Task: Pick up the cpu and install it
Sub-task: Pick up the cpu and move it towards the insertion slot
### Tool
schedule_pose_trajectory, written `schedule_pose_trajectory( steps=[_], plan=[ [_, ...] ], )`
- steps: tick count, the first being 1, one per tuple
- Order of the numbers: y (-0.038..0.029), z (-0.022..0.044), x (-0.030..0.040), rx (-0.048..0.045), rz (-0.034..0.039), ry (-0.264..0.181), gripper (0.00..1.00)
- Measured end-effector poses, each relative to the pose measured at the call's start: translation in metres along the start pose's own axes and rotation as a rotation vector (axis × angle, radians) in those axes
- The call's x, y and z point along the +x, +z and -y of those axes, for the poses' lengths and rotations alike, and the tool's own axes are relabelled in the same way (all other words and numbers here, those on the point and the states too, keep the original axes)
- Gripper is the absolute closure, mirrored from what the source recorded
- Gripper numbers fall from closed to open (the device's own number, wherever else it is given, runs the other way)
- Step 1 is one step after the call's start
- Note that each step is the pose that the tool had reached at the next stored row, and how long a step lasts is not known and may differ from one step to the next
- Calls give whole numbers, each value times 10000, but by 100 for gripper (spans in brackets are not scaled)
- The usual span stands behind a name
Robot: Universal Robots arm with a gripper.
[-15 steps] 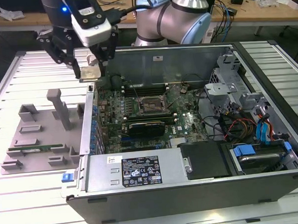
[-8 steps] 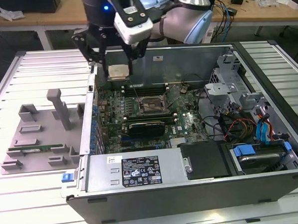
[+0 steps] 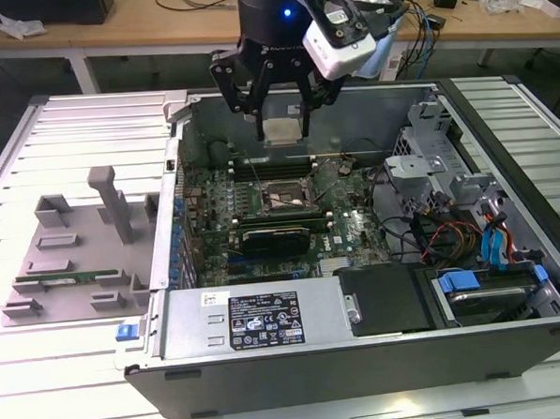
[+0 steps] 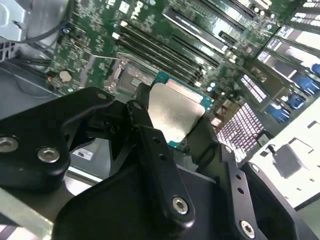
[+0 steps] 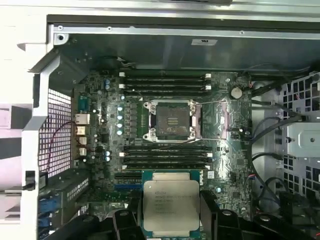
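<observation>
My gripper hangs over the far side of the open computer case, shut on the cpu. The cpu is a flat square chip with a silvery top and a thin green edge, pinched between the black fingers in the second wrist view, cpu. In the first wrist view the cpu lies in front of the open socket on the green motherboard, apart from it and above the board. In the exterior view the socket sits below and nearer than the gripper.
Memory slots flank the socket on both sides. A black card, cables and a metal drive cage fill the case. A grey fixture tray with a green memory stick stands on the exterior view's left.
</observation>
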State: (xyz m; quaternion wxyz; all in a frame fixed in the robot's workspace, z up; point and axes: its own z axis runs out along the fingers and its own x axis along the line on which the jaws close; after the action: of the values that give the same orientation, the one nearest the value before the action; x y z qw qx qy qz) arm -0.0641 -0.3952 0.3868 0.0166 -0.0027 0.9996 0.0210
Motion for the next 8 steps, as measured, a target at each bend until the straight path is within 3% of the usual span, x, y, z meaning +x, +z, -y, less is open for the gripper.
schedule_pose_trajectory(
  steps=[2,4,8],
  plan=[
    [21,0,0,0,1,1,45],
    [101,-10,2,1,0,1,45],
    [224,-143,4,-1,1,1,45]
  ],
)
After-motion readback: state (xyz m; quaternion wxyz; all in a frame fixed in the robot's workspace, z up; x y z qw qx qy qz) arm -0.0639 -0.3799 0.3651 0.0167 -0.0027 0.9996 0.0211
